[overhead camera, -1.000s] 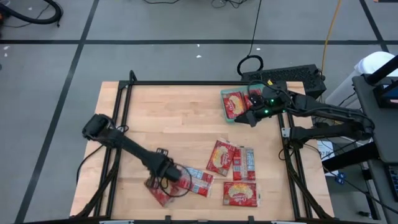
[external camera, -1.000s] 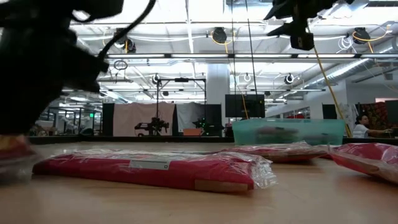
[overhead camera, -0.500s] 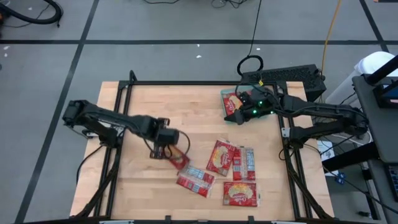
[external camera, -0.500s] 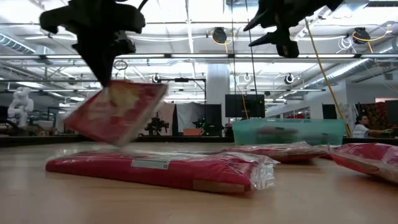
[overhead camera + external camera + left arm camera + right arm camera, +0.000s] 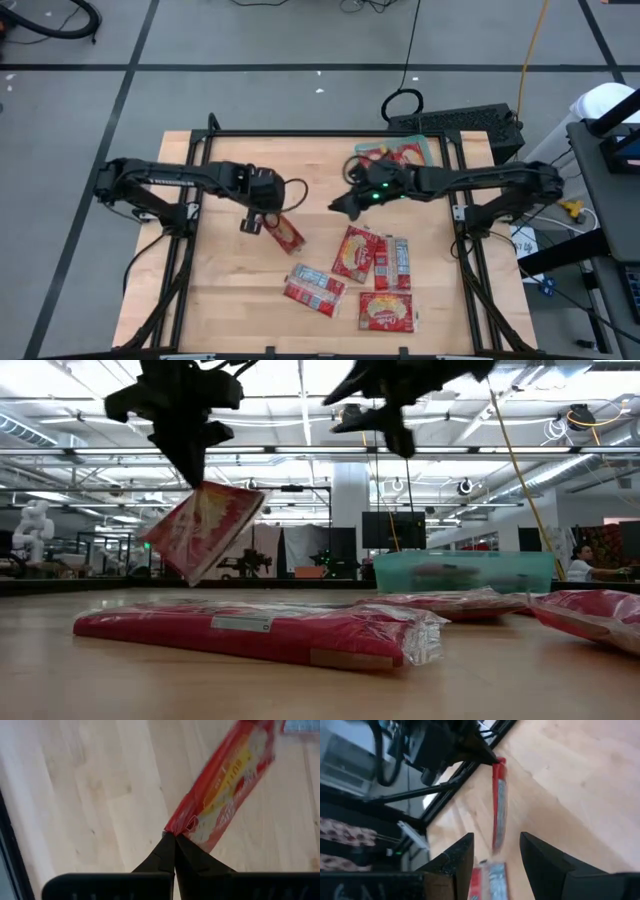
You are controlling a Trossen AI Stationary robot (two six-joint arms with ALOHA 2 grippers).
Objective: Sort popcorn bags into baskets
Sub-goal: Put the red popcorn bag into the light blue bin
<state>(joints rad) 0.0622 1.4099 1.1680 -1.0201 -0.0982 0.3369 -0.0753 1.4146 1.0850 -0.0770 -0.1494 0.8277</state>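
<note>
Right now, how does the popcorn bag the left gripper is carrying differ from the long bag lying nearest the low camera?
The carried popcorn bag hangs tilted in the air, pinched at one corner by the shut left gripper; the nearest bag lies flat on the table, touched by nothing. The carried one shows its yellow-cream popcorn picture; the lying one shows a plain red side with a pale label. Both are red sealed packets.

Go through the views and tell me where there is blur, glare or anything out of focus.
Left wrist view: the flat red popcorn packet pinched in the left hand is smeared at its far end. Right wrist view: the packets and the dark fingers are soft. Low view: bright ceiling lights glare and both arms read as dark silhouettes; the near packet is soft. High view: evenly lit, sharp.
</note>
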